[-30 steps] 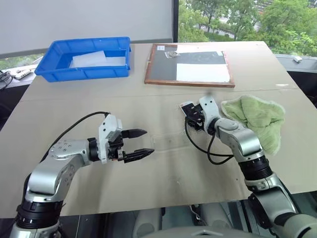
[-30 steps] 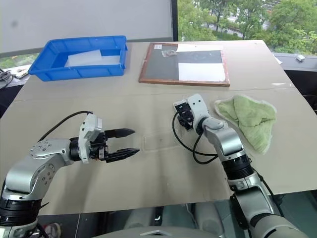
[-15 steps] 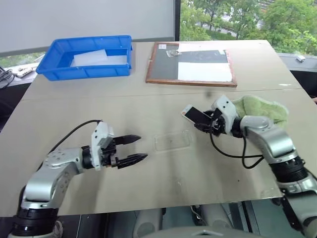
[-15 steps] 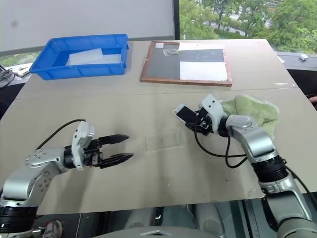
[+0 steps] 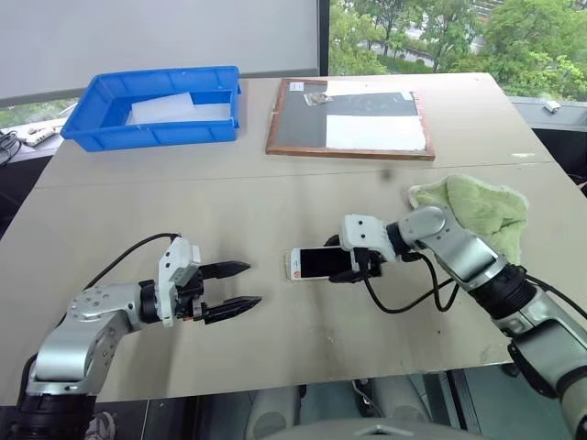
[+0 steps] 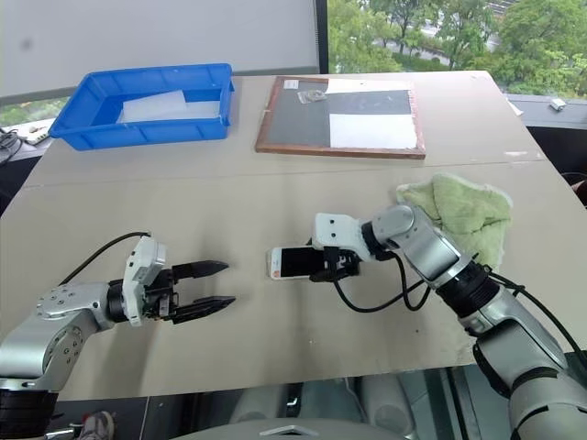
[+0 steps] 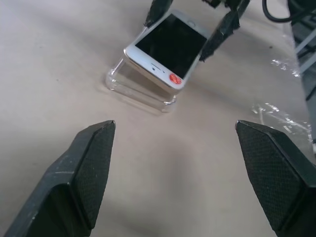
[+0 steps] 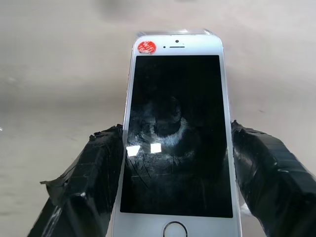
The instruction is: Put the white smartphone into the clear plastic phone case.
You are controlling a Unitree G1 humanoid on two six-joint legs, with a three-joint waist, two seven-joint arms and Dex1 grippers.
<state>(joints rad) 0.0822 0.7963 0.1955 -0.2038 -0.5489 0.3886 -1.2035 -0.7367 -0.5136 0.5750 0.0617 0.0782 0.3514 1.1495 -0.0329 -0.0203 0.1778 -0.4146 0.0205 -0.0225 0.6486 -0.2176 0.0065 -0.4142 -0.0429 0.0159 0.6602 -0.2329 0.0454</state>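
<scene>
My right gripper (image 5: 354, 265) is shut on the white smartphone (image 5: 316, 264), its black fingers (image 8: 86, 182) clamping the two long sides. The phone lies screen up, with a red sticker at its free end. That end sits tilted on the near end of the clear plastic phone case (image 7: 140, 91), which lies flat on the table mid-centre and is mostly covered by the phone. My left gripper (image 5: 236, 285) stands open a short way to the left of phone and case, pointing at them, with nothing between its pads (image 7: 91, 168).
A blue bin (image 5: 92, 128) with white sheets stands at the back left. A wood-framed black board (image 5: 303, 124) lies at the back centre. A green cloth (image 5: 477, 215) lies on the right behind my right arm, whose black cable (image 5: 404, 302) loops over the table.
My right gripper swung the smartphone left and down, turning it screen up onto the case. My left gripper drew back a little to the left and stayed open.
</scene>
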